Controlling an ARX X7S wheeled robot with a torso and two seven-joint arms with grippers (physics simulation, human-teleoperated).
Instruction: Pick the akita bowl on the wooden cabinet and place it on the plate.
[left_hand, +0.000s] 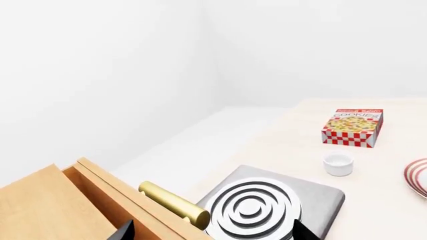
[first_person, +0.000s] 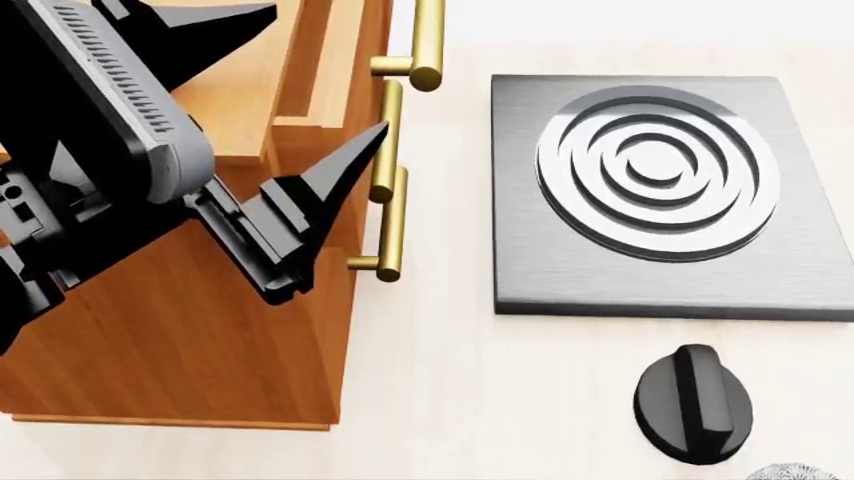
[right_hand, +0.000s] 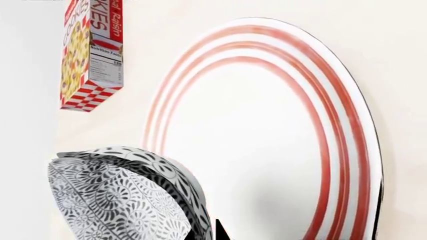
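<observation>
The cabinet top holds no bowl in the head view, so the job looks to be at the putting-down step. The small round akita bowl (right_hand: 127, 197), white with a fine black net pattern, shows very close in the right wrist view. It is tipped over a bit, and it sits at the edge of the wide white plate with thin red rings (right_hand: 267, 150), over the plate's rim. I cannot tell if it touches the plate or hangs above it. A small black tip right beside the bowl may be one of the right fingers (right_hand: 219, 233). So little of them shows that I cannot tell if they are apart, together or clamped on the bowl. The left fingers (first_person: 350, 160) are wide apart and hold nothing. They hang over the big orange-brown wooden cabinet with brass bar handles (first_person: 174, 330), well away from the plate. Next, I think, the bowl should go further in, to the middle of the plate, sit flat, and then be let go gently. A red and white cookie box (right_hand: 90, 50) stands near the plate, on the pale bench (first_person: 441, 400).
</observation>
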